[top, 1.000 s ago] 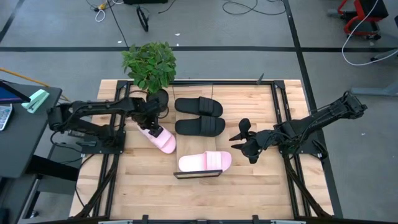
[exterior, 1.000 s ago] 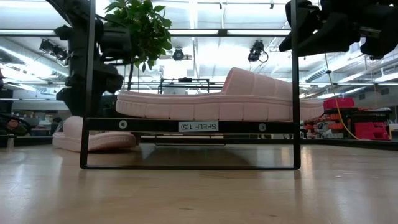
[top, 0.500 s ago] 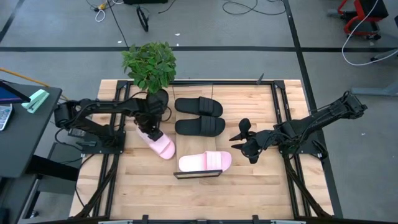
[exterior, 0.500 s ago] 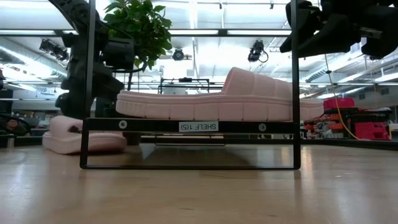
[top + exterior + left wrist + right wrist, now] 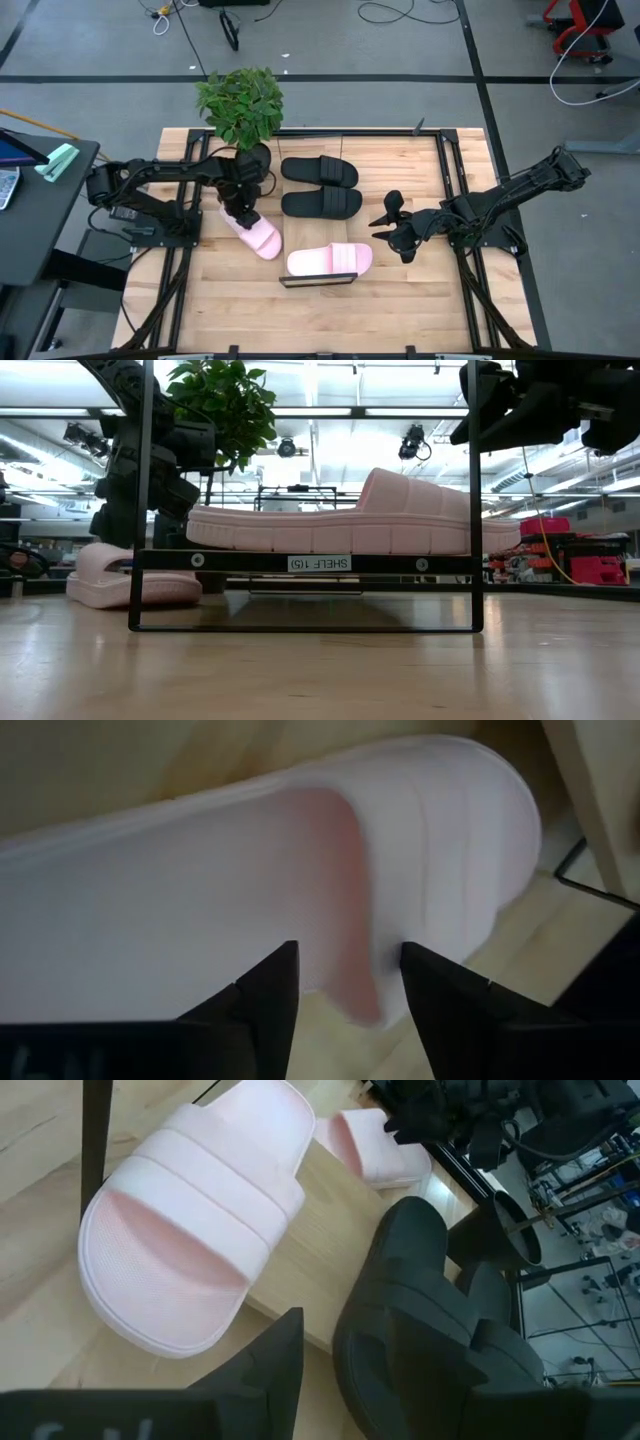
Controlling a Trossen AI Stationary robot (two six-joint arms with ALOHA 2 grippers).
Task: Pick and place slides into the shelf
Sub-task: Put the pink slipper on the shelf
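One pale pink slide lies sole-down on the table left of the shelf. My left gripper stands over its far end, still partly open. In the low view this slide sits behind the shelf's black end frame. The second pink slide rests on the shelf board near the end bar. Both black slides lie side by side on the board farther back. My right gripper hovers open right of the shelf, holding nothing. My left gripper comes down from above onto the pink slide's side, beside the strap's open edge. One finger stands on the footbed side and the other finger on the strap side. The fingertips are visible in front of the slide. Its sole stays on the table.
A potted plant stands at the table's far left corner, close behind my left arm. Black frame rails run along both sides of the slatted table. Bare wood shows toward the near edge.
My left gripper has shifted a little toward the table's near left. The pink slide has slid along the table with it and turned slightly, its sole staying down. The right arm has kept still.
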